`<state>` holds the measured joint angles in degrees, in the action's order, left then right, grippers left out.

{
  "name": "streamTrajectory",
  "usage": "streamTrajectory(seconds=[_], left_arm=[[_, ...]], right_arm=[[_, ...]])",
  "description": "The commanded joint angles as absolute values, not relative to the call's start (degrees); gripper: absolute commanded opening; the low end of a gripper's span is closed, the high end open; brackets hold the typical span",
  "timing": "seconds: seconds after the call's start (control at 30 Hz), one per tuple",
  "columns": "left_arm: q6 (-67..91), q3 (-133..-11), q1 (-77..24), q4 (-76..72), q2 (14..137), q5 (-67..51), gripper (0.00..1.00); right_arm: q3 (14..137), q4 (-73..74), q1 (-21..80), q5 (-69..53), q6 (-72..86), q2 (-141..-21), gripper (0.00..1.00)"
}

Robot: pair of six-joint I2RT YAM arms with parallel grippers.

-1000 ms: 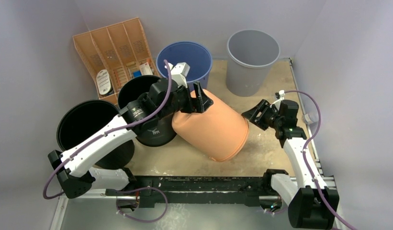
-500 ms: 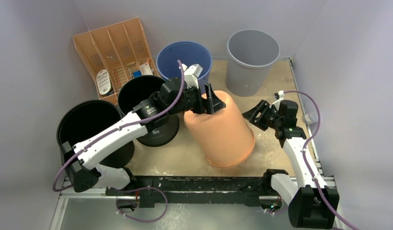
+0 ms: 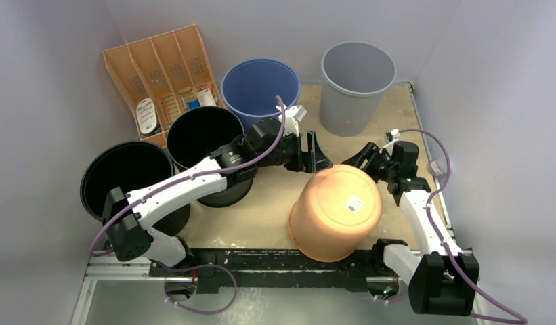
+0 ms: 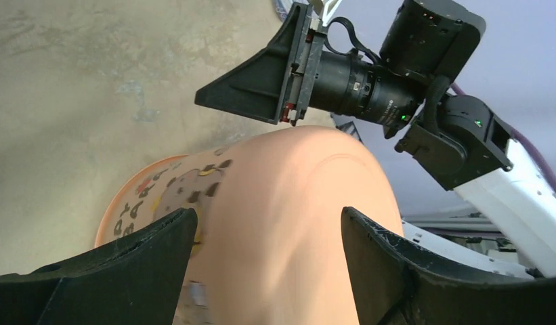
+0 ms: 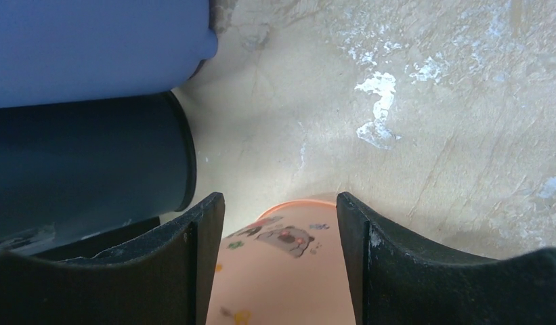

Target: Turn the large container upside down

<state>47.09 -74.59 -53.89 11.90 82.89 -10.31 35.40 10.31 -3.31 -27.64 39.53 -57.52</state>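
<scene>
Both pincers are released and grasp nothing: the left pincer (image 3: 314,157) gapes just behind the large container (image 3: 336,213), which sits mouth-down on the tabletop (image 3: 275,203), seemingly upright, with the right pincer (image 3: 361,162) equally near at its far-right shoulder.

The peach-orange plastic bucket (image 3: 332,217) stands upside down on the worktop (image 3: 268,203), mouth down and flat round base up, near the front edge and right of centre. A small white sticker (image 3: 354,202) sits on the base. Small coloured pictures (image 4: 183,189) are printed on its side near the rim.
</scene>
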Motion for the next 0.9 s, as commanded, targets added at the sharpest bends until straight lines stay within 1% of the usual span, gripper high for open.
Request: streamTrajectory(seconds=[0.0, 0.1, 0.17, 0.2, 0.23, 0.33, 0.43, 0.53, 0.6, 0.67, 0.8, 0.87], left_arm=[[40.91, -81.26, -54.02, 16.44, 81.81, -6.48, 0.78], [37.73, -85.66, -54.05, 21.91, 80.76, -1.84, 0.78], [36.49, -86.31, -54.05, 23.58, 79.72, -0.67, 0.78], [35.74, -86.27, -54.04, 24.28, 79.11, -0.20, 0.78], [35.12, -86.07, -54.05, 24.89, 78.58, 0.88, 0.78], [33.67, -83.87, -54.22, 24.14, 76.50, 3.75, 0.78], [33.14, -79.24, -54.62, 20.45, 72.83, 4.56, 0.78], [31.88, -77.21, -54.73, 21.94, 70.36, 5.67, 0.78], [30.31, -77.27, -55.04, 26.25, 69.66, 8.22, 0.78], [29.55, -76.37, -55.32, 27.15, 68.29, 11.03, 0.78], [31.01, -72.94, -55.34, 22.94, 64.53, 11.75, 0.78], [31.74, -72.21, -55.37, 22.13, 64.70, 11.60, 0.78]], right_arm=[[40.74, 11.96, -3.16, -22.58, 37.05, -56.87, 0.65], [47.04, 14.58, -3.11, -15.61, 34.58, -55.86, 0.67], [52.04, 17.55, -3.14, -10.71, 32.10, -55.86, 0.69], [54.31, 19.38, -3.16, -10.14, 30.70, -55.85, 0.69], [57.97, 22.09, -3.16, -8.69, 28.01, -55.58, 0.69], [64.05, 22.83, -3.03, -3.60, 25.16, -52.40, 0.69], [67.15, 22.53, -3.14, -2.04, 26.39, -52.37, 0.74], [73.11, 21.48, -3.14, -0.33, 28.00, -60.04, 0.75], [77.26, 20.48, -3.16, 0.70, 28.99, -65.30, 0.75], [82.12, 21.10, -3.16, 3.06, 30.47, -70.47, 0.76], [91.06, 22.90, -3.17, 7.02, 33.56, -79.93, 0.76], [94.97, 24.11, -3.28, 9.16, 34.83, -84.42, 0.76]])
